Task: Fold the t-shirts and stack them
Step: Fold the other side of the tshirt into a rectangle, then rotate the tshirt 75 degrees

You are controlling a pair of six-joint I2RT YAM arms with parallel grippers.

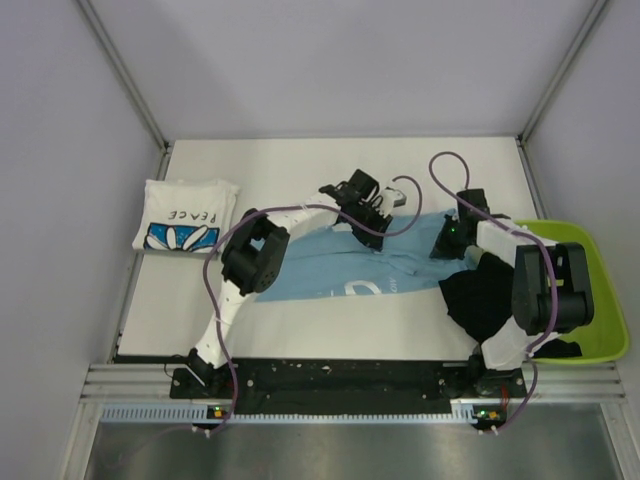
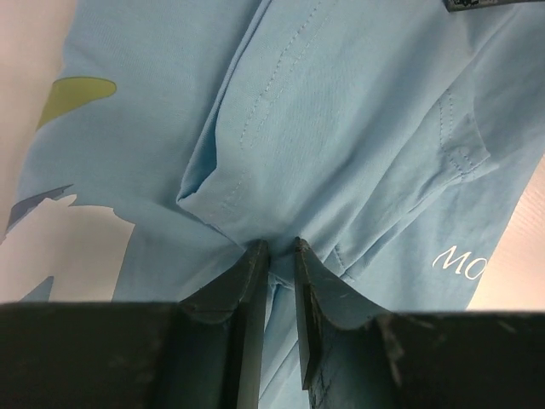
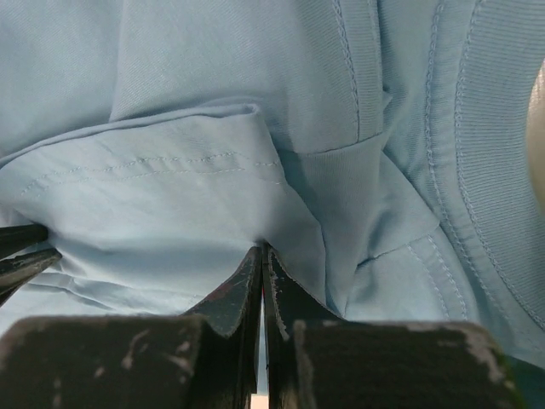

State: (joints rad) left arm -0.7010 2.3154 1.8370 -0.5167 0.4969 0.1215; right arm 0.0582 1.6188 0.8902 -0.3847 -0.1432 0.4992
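The light blue t-shirt (image 1: pixel 340 262) lies spread across the middle of the table. My left gripper (image 1: pixel 372 212) is partly open at a fold of its cloth (image 2: pixel 281 128) near the far edge. My right gripper (image 1: pixel 447 240) is shut on another fold of the same shirt (image 3: pixel 187 187) near the collar. The white "PEACE" t-shirt (image 1: pixel 184 214) lies folded at the far left. The black t-shirt (image 1: pixel 480 298) hangs half out of the bin at the right, partly under my right arm.
The lime-green bin (image 1: pixel 590 290) stands at the table's right edge. Purple cables (image 1: pixel 440 165) loop above both arms. The table (image 1: pixel 300 165) has walls at the back and on both sides.
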